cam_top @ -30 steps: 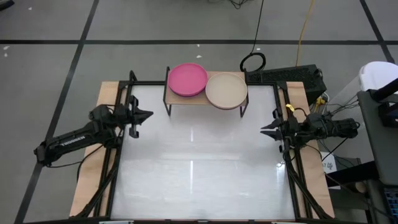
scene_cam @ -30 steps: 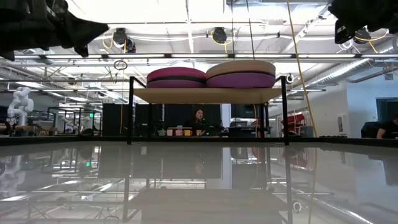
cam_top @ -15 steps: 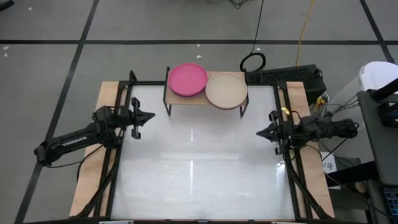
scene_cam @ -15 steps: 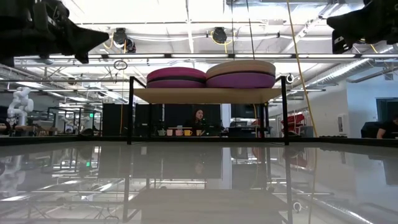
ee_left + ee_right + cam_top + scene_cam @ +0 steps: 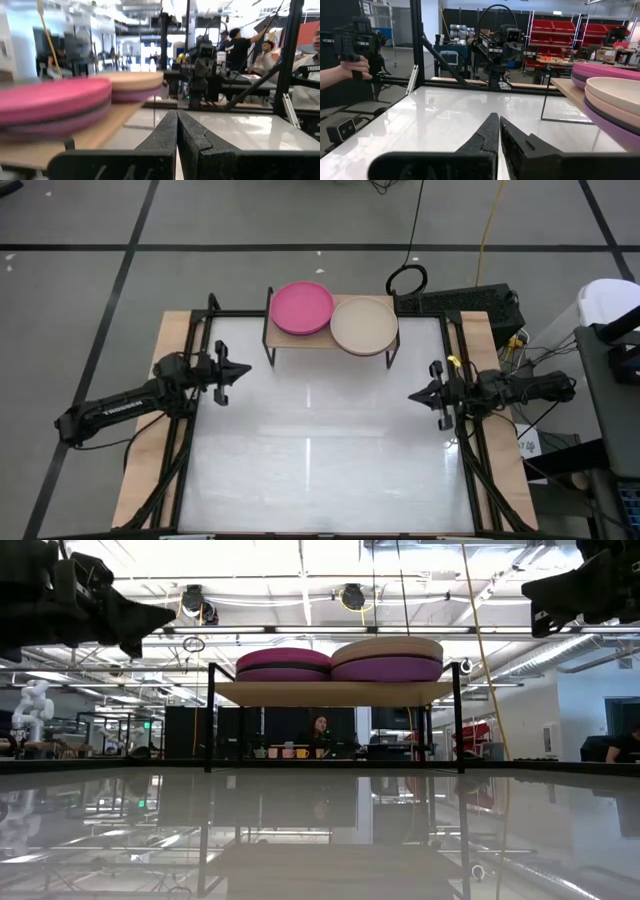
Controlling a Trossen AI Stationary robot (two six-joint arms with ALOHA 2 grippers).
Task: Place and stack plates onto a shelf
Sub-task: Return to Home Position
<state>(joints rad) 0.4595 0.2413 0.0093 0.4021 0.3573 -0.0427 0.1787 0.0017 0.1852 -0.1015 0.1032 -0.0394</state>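
Note:
The shelf (image 5: 322, 340) stands at the table's far edge on thin black legs, with a light wood top (image 5: 335, 692). Two stacks of plates rest on it. The left stack (image 5: 302, 308) has a hot pink plate on top, and the low view shows it (image 5: 283, 665) with darker plates beneath. The right stack (image 5: 364, 325) is beige on top, over a purple plate (image 5: 387, 668). My left gripper (image 5: 246, 370) hovers shut above the table's left side. My right gripper (image 5: 412, 394) hovers shut above the right side. Both are apart from the shelf and hold nothing (image 5: 177, 112) (image 5: 498, 117).
The white tabletop (image 5: 320, 450) has a black frame around it. A black cable loop (image 5: 406, 280) lies on the floor behind the shelf. In the right wrist view a person's hand (image 5: 350, 65) holds a dark device beyond the table's left side. More people show in the room behind.
Both grippers have moved slightly down, the left staying shut and the right closing. The plates and the shelf have not moved.

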